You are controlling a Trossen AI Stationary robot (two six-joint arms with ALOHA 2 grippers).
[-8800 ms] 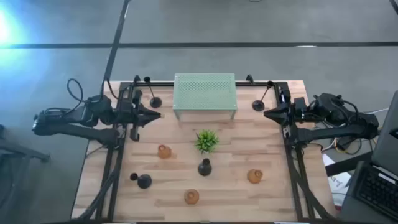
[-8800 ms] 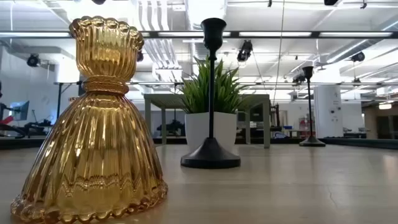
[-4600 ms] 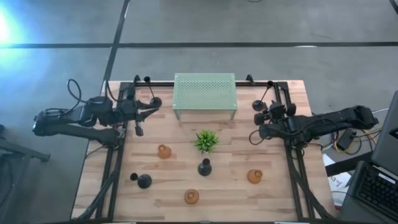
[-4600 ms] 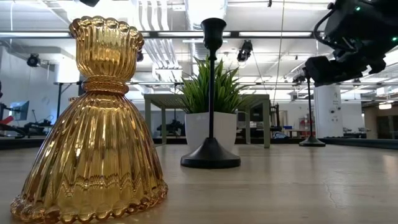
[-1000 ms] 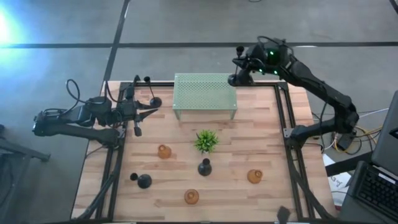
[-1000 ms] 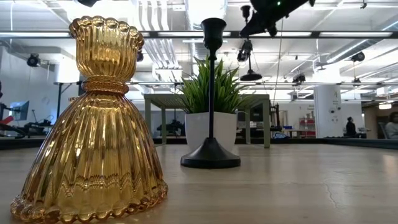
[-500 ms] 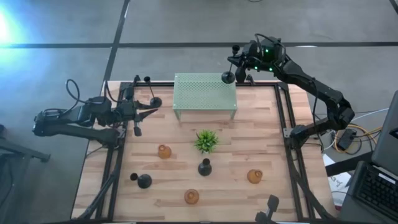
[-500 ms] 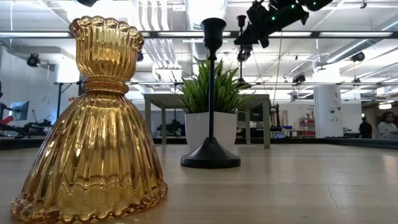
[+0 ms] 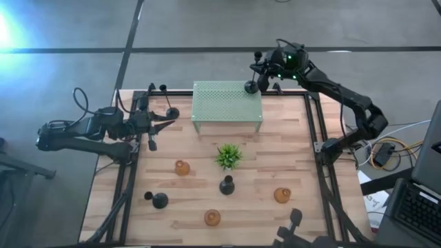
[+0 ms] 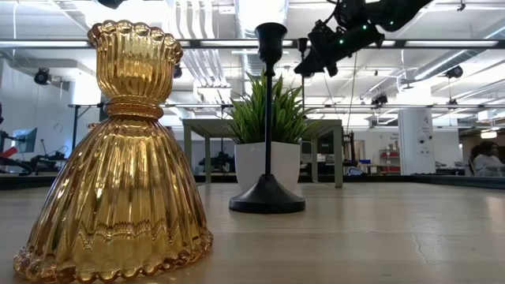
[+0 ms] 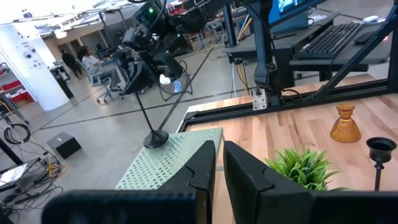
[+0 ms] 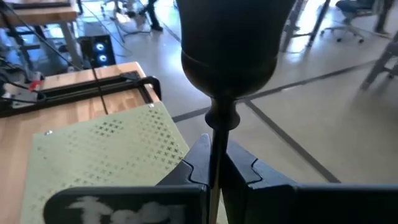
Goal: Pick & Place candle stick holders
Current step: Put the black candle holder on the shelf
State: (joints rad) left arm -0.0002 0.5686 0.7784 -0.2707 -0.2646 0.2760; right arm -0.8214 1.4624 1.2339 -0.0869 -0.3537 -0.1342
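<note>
Over the back right corner of the pale green perforated stand (image 9: 227, 102), we see a tall black candle stick holder (image 9: 252, 85) carried by the right gripper (image 9: 267, 71), whose fingers are clamped together on its thin stem. From the left wrist camera, its round base (image 11: 156, 139) appears at the stand's (image 11: 168, 162) far edge, though we cannot tell whether it touches the mesh or hangs just above it. The right wrist camera shows the holder's cup (image 12: 235, 43) filling much of the picture, with the stem pinched between the two dark fingers (image 12: 198, 160); the base is hidden below them.

A second tall black holder (image 9: 170, 112) stands at the table's back left, near the stand's left end. Just beside it waits the left gripper (image 9: 162, 124), its fingers nearly together and holding nothing.

Farther forward on the wooden table (image 9: 303, 172) sit three amber glass holders: one left of centre (image 9: 182, 167), one at the front (image 9: 212, 218), one to the right (image 9: 282, 195). Two tall black thin-stemmed holders stand at front left (image 9: 159, 200) and centre (image 9: 227, 184), the latter just in front of a small green plant (image 9: 228, 156).

At table height, an amber holder (image 10: 118, 158) looms close, hiding much of the table behind it. The right gripper (image 10: 316, 47) shows high up, the stem in it hard to make out.
</note>
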